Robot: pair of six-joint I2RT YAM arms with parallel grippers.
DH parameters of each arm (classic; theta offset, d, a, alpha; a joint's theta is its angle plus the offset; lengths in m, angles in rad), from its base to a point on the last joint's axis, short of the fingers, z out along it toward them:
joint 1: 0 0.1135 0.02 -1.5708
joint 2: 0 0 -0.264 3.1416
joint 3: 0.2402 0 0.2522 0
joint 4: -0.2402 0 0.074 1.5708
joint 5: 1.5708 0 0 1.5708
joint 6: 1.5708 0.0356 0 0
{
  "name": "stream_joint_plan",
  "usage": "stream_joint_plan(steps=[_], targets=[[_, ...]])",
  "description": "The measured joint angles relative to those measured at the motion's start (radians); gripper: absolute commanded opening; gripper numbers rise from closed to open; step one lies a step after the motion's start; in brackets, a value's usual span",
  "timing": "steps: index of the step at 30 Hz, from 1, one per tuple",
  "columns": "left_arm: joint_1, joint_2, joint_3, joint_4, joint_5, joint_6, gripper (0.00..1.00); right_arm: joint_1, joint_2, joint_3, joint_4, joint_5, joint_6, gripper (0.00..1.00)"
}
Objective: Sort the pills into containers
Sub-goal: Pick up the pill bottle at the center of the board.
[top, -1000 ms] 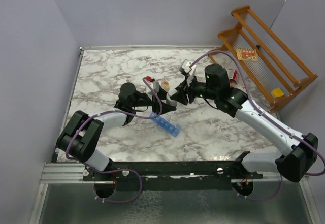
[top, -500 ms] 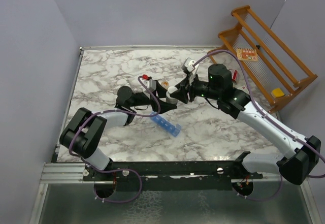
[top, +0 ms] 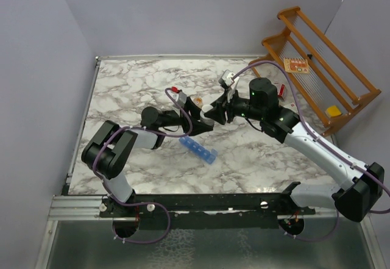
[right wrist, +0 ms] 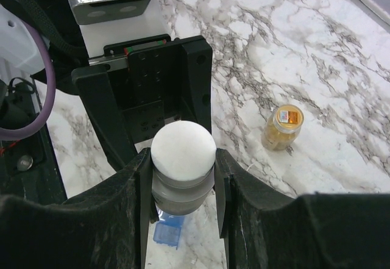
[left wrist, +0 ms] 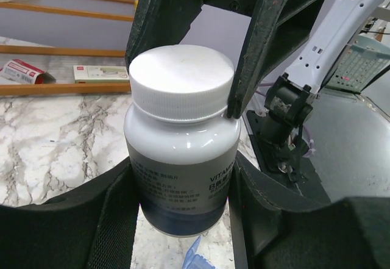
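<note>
**Top external view.** The left gripper (top: 193, 121) and the right gripper (top: 208, 113) met tip to tip above the middle of the marble table (top: 131, 80). What sat between them was too small to make out here. The containers (top: 198, 150), a blue strip, lay flat and diagonal on the table just to the near side of the two grippers and touched neither. A wooden rack (top: 323, 55) stood at the far right corner.

**Left wrist view.** The left gripper's fingers (left wrist: 116, 220) were clamped on the body of a white bottle (left wrist: 181, 177), held upright. The opposing fingers came down from above and pressed on both sides of its white cap (left wrist: 181, 74). One blue corner of the containers showed at the bottom edge.

**Right wrist view.** The right gripper's fingers (right wrist: 141, 190) were closed on the cap from either side. A small amber bottle (right wrist: 281, 127) stood on the table, well apart. A part of the containers lay under the held bottle.
</note>
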State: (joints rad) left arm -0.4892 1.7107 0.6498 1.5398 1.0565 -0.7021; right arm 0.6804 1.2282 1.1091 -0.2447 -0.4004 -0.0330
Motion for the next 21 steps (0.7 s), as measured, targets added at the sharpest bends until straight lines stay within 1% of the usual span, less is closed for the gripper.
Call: stream_joint_plan(steps=[5,7,10,13,14,15,17,18,19,21], targets=[[0.006,-0.030,0.000,-0.009,0.001,0.016,0.00,0.001,-0.003,0.000,0.029,-0.001,0.002,0.01],[0.008,-0.054,0.000,-0.054,-0.003,0.045,0.00,0.001,-0.005,0.000,0.037,-0.002,0.002,0.01],[0.008,-0.122,0.001,-0.220,-0.035,0.145,0.00,0.001,-0.006,0.000,0.048,0.001,0.002,0.01],[0.007,-0.199,0.004,-0.377,-0.072,0.240,0.00,0.001,-0.008,0.000,0.068,0.009,0.002,0.06],[0.007,-0.223,0.008,-0.431,-0.089,0.277,0.00,0.001,-0.008,0.000,0.075,0.011,0.003,0.09],[0.006,-0.238,0.011,-0.461,-0.099,0.295,0.00,0.001,-0.008,0.000,0.085,0.012,0.002,0.14],[0.003,-0.270,0.016,-0.533,-0.126,0.344,0.00,0.001,-0.008,0.000,0.095,0.014,0.002,0.29],[0.001,-0.281,0.016,-0.559,-0.137,0.364,0.00,0.001,-0.007,0.000,0.097,0.014,0.002,0.35],[-0.003,-0.295,0.017,-0.593,-0.153,0.387,0.00,0.001,-0.004,0.000,0.098,0.014,0.002,0.39],[-0.005,-0.305,0.017,-0.634,-0.171,0.416,0.00,0.001,0.006,0.003,0.098,0.014,0.002,0.44]])
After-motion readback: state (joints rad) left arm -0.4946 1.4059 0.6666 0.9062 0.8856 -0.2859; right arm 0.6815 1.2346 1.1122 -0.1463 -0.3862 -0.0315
